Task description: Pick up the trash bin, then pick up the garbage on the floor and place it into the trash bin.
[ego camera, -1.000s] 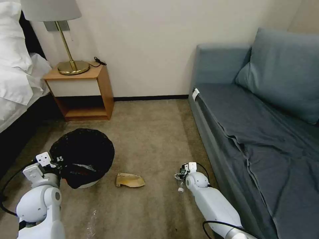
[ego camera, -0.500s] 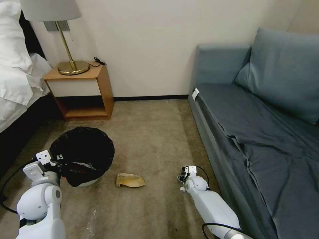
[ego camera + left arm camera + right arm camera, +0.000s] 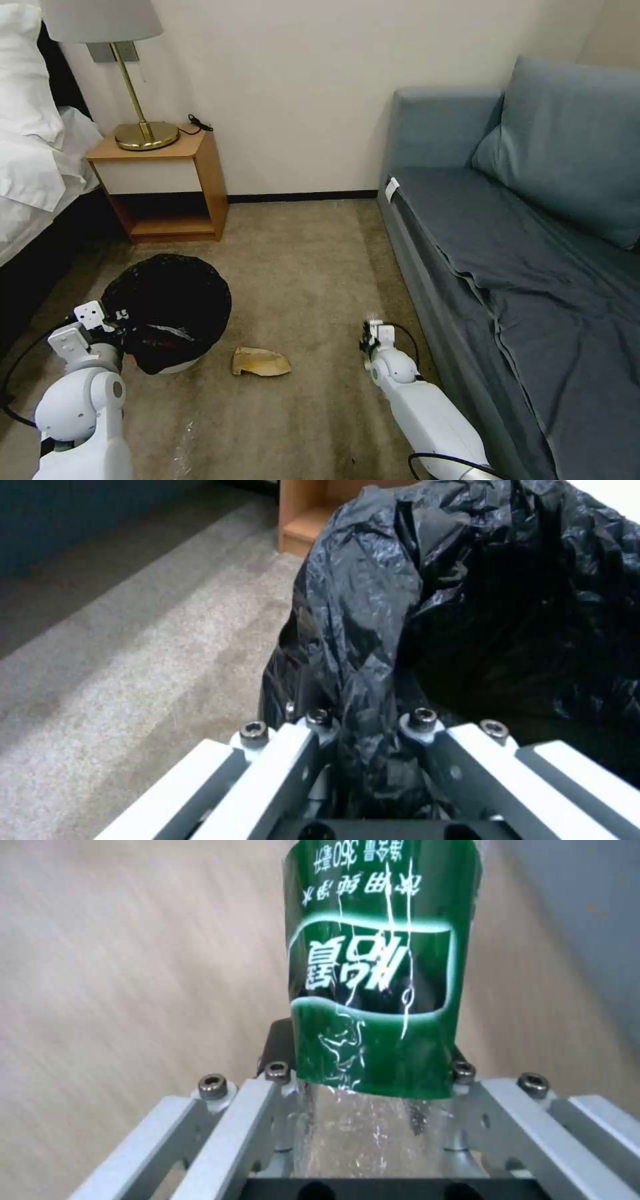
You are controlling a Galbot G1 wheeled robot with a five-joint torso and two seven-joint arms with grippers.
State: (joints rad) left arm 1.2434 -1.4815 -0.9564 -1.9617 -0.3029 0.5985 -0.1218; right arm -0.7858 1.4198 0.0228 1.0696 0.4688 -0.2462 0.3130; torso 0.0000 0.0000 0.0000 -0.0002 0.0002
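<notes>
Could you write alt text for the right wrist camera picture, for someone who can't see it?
The right pincer is shut on a clear plastic bottle with a green label printed in white characters, which juts away from the camera. Behind it lies blurred beige carpet, with a grey-blue strip along one edge.

Head camera: high, facing forward and down over tan carpet point(image 3: 307, 267), wooden nightstand point(image 3: 167, 187) upper left of frame, blue-grey sofa point(image 3: 520, 233) at right.

Left wrist camera: very close behind the left gripper point(image 3: 370, 730), facing the round white bin's glossy black liner point(image 3: 427, 605); shares bin point(image 3: 167, 310) and carpet with head view.

Right wrist camera: very close behind the right gripper point(image 3: 370, 1080), facing a clear green-labelled plastic bottle point(image 3: 380, 990) over carpet.
</notes>
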